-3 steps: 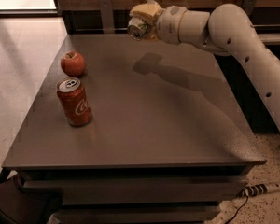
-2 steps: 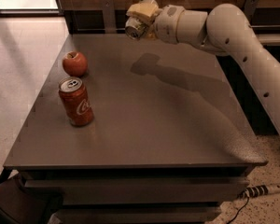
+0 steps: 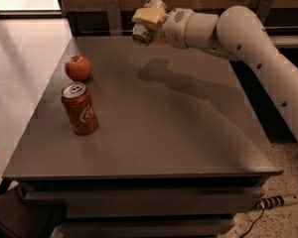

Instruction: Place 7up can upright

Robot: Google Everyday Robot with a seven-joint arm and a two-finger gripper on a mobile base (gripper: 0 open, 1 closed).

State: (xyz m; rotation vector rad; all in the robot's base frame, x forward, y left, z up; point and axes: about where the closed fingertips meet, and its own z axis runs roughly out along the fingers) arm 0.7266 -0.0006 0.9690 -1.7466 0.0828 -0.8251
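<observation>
Camera view gives us the table (image 3: 179,133), the arm (image 3: 248,38) reaching over its far edge; our gripper (image 3: 147,26) hangs above it, fingers clamped on the 7up can (image 3: 141,34), held sideways in the air. We see a red can (image 3: 79,108) upright at left; an apple (image 3: 78,67) just behind.

Dim, warm light overall. The floor (image 3: 20,43) on the left is the brightest zone, washed out at top left. The gripper (image 3: 148,20), high over the far edge of the surface (image 3: 188,148) and clamped on the 7up can (image 3: 140,34), casts a soft dark shadow (image 3: 159,71) on the surface, trailing right under the arm (image 3: 248,38). Small glints show on the Coca-Cola can (image 3: 79,108) top and the apple (image 3: 78,67). Near black below the front edge.
</observation>
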